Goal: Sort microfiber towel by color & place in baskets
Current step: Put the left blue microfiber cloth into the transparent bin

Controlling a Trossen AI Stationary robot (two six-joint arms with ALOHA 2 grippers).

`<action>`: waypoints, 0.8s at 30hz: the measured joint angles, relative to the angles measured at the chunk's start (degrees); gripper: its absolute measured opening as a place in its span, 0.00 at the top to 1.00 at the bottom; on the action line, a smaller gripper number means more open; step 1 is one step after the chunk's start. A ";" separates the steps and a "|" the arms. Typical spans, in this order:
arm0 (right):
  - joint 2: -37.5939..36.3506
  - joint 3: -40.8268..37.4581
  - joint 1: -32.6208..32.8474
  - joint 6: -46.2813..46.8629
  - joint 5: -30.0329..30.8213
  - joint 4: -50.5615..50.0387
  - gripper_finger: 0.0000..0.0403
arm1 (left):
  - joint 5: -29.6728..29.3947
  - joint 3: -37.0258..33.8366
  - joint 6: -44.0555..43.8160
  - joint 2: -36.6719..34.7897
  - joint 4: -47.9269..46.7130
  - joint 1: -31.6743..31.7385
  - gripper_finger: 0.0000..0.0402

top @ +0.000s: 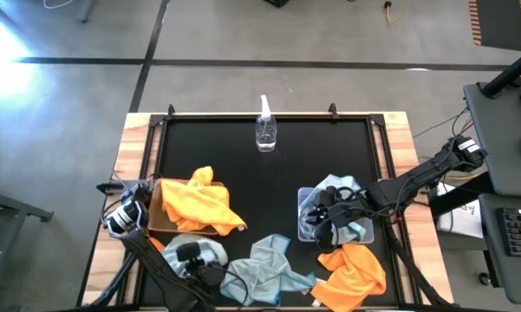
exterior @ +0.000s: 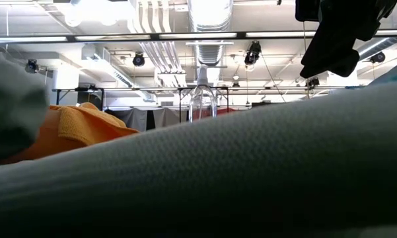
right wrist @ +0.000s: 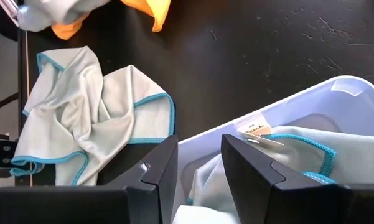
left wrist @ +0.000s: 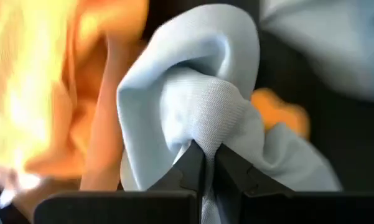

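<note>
Pinching blue-grey towel (left wrist: 199,118), left end effector (left wrist: 204,163) low.

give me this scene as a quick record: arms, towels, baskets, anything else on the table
left gripper: shut on a blue towel, near the table's front edge
right gripper: open, over the clear basket
clear basket: holds blue cloth
brown basket: holds orange towels
loose on table: a second blue towel, an orange towel
other: spray bottle, upright at the table's back
</note>
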 joint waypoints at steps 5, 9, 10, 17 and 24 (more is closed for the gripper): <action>0.00 0.00 0.00 -0.12 0.11 0.00 0.71 | -6.16 7.94 4.42 -0.21 -0.01 0.02 0.99; 0.00 0.00 0.00 -0.14 3.08 0.36 0.71 | -12.46 14.29 8.53 -0.21 0.03 0.09 0.99; 0.00 0.00 0.00 -0.18 4.31 0.73 0.71 | -14.44 15.81 9.55 -0.21 0.00 0.09 0.99; 0.00 0.00 -0.02 -5.14 9.28 9.00 0.71 | -27.30 24.26 18.30 -0.21 0.05 0.71 0.99; -0.09 2.15 -0.02 -10.04 10.51 12.33 0.71 | -39.52 26.46 26.19 -0.21 0.00 3.94 0.99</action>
